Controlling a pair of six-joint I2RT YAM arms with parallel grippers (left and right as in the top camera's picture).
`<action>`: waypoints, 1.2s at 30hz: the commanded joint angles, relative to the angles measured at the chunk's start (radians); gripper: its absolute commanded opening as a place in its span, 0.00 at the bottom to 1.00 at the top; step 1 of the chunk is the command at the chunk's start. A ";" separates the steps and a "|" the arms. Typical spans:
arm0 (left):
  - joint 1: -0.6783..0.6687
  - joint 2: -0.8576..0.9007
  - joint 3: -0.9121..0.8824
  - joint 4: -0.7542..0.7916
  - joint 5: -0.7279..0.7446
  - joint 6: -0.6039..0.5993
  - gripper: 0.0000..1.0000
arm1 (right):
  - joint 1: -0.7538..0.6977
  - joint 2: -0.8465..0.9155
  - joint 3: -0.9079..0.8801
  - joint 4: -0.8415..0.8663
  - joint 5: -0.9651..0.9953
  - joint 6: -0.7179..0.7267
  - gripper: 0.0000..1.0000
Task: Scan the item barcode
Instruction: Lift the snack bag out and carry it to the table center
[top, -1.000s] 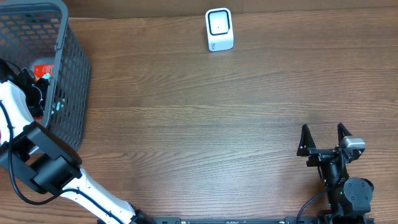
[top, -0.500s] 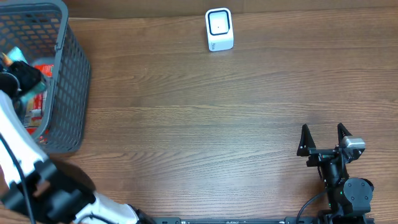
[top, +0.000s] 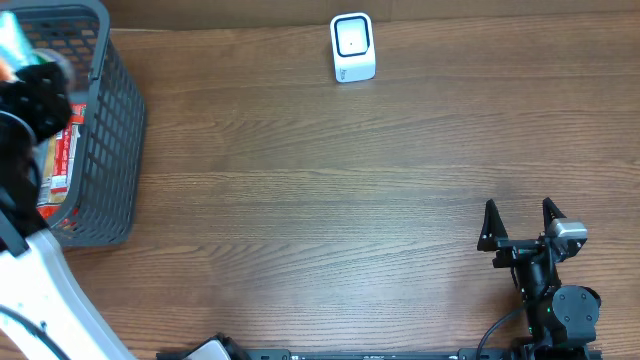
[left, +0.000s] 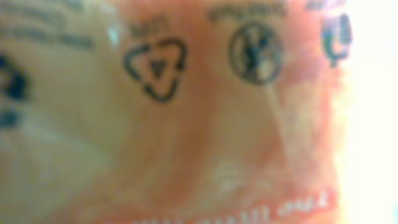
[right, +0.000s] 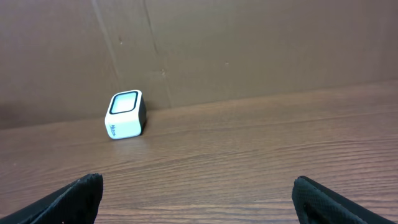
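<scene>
From overhead, the left gripper is a blur above the grey basket at the table's left edge. Its jaws seem clamped on a teal-and-orange packet at its tip. A red-and-white pack lies in the basket. The white scanner stands at the far edge, well apart. The right gripper sits near the front right, jaws spread wide, holding nothing.

The left wrist view is filled by the orange packet, out of focus, with a recycling mark.

In the right wrist view, the fingers stand far apart and the scanner is by the back wall.
</scene>
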 joint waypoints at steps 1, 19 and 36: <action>-0.092 -0.053 0.032 -0.028 0.005 0.012 0.28 | -0.006 -0.008 -0.011 0.006 -0.006 0.003 1.00; -0.661 -0.007 -0.217 -0.207 -0.166 -0.049 0.27 | -0.006 -0.008 -0.011 0.006 -0.006 0.003 1.00; -1.118 0.097 -0.788 0.200 -0.247 -0.293 0.26 | -0.006 -0.008 -0.011 0.005 -0.006 0.003 1.00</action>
